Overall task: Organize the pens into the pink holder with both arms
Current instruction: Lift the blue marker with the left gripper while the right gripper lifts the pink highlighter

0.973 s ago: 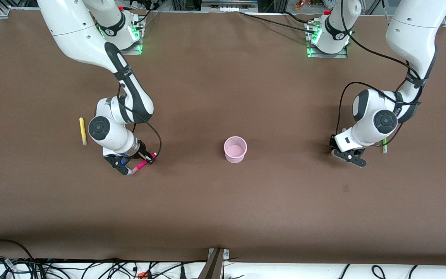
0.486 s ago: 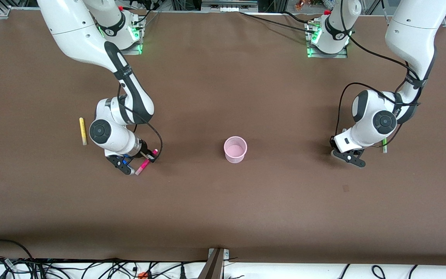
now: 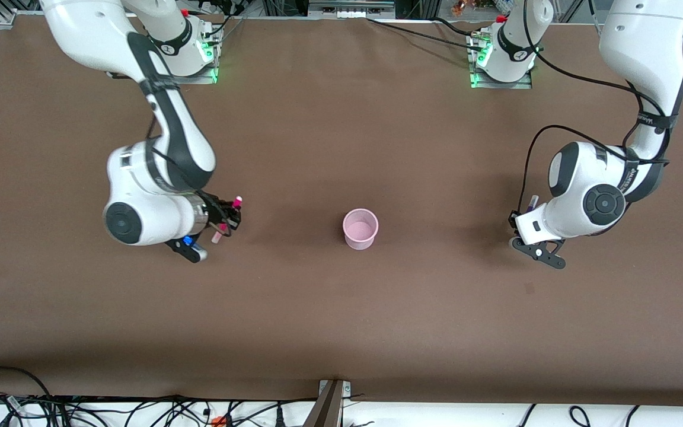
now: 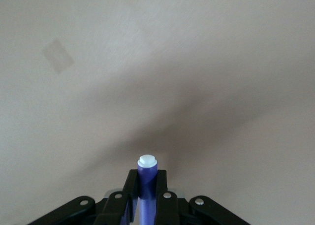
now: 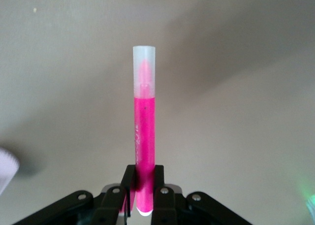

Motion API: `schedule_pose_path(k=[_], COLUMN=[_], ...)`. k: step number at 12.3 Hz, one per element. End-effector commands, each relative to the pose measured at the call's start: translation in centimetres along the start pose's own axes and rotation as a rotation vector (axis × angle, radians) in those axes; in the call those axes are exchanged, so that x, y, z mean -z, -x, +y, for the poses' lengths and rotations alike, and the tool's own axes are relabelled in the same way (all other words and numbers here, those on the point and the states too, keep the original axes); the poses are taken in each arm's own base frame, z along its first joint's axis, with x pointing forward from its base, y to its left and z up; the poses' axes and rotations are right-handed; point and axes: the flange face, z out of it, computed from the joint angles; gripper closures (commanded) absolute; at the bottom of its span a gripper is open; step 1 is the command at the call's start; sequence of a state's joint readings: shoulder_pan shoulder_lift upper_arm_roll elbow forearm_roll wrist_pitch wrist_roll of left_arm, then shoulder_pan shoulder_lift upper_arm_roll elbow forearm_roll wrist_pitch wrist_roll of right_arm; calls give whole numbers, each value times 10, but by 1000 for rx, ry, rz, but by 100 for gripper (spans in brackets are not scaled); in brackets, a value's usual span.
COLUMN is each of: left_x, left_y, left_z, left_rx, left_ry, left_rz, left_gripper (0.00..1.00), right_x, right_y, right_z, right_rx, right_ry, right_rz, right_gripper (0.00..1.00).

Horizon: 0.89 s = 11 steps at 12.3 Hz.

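The pink holder [image 3: 360, 228] stands upright mid-table, with no pen showing in it. My right gripper [image 3: 223, 221] is shut on the magenta pen [image 3: 227, 216] and holds it above the table, toward the right arm's end from the holder. In the right wrist view the pen [image 5: 144, 131] sticks out from the gripper [image 5: 145, 185]. My left gripper [image 3: 529, 211] is shut on the purple pen [image 3: 532, 201], above the table toward the left arm's end. In the left wrist view only the pen's tip [image 4: 147, 173] shows past the gripper [image 4: 147, 188]. The yellow and green pens are hidden.
The brown table [image 3: 341, 308] is bare around the holder. A small darker patch [image 3: 530, 288] marks the cloth near my left gripper, nearer the front camera. Cables lie along the table's front edge [image 3: 140, 409].
Both arms have risen from the table, each with its pen. The right wrist now covers the yellow pen and the left wrist covers the green pen.
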<state>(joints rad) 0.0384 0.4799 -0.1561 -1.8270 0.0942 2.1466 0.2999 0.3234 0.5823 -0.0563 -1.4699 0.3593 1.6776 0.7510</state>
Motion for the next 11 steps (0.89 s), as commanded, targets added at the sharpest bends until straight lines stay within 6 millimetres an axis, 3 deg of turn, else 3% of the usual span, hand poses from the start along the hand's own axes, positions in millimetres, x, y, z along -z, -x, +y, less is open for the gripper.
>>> schedule_pose_path(k=[1,3,4,8,11], left_x=[47,76,81,91,98], left_y=[-11,-12,-10,-3,-13], left_z=[5,-10,-19,-33,-22], left_rx=[-28,-75,-89,-219,-292], left_ry=[108,255,340,562,718], left_rz=[24,78,111,286,422], left_gripper=[100,100,100,100,100], right_x=[47,77,84,91,86], right_y=[7,28,31,37,24], right_z=[28,30,33,22,17], right_rx=[-7,20,17,-18,-34], right_ry=[-17,-24,-45,-200,-319], right_rz=[-122,-189,-235,-394,-532], right_gripper=[99,99,99,99,99])
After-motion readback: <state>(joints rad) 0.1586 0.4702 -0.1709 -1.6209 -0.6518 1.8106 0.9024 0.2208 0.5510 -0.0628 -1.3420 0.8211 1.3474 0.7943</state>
